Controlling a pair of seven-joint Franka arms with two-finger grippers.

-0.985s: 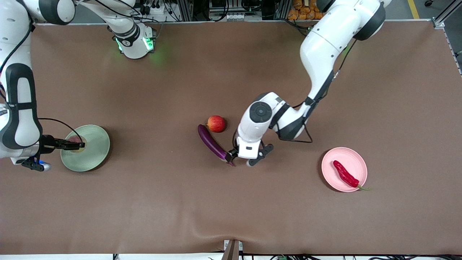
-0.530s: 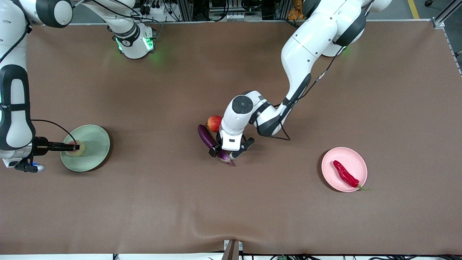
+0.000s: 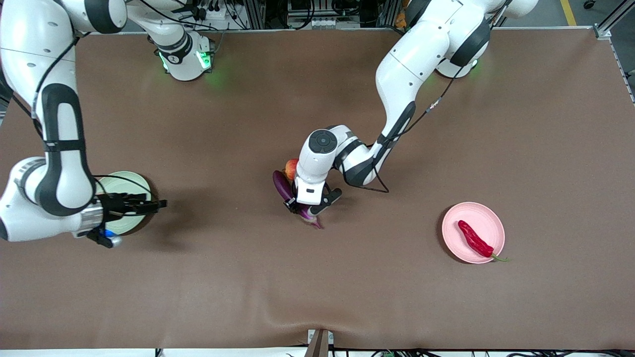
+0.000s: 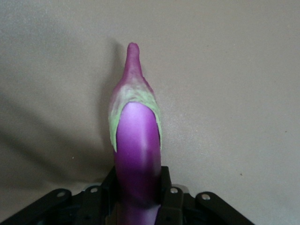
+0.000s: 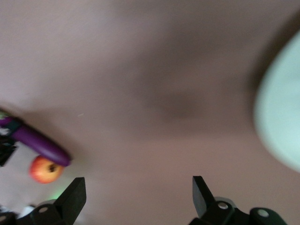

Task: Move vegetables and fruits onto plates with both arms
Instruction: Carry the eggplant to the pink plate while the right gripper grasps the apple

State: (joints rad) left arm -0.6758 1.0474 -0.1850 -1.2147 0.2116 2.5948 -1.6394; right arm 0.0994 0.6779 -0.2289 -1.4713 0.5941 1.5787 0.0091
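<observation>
The left wrist view shows the left gripper (image 4: pixel 140 199) clamped on the glossy purple eggplant (image 4: pixel 137 154), its green cap and stem tip visible. From the front, that arm hides most of the apple (image 3: pixel 290 167). The right gripper (image 3: pixel 158 203), fingers spread apart, hangs above the green plate (image 3: pixel 130 184). The chili (image 3: pixel 475 238) lies on the pink plate (image 3: pixel 459 244).

L gripper (image 3: pixel 301 205) grips eggplant (image 3: pixel 284 189) (mid-table).
</observation>
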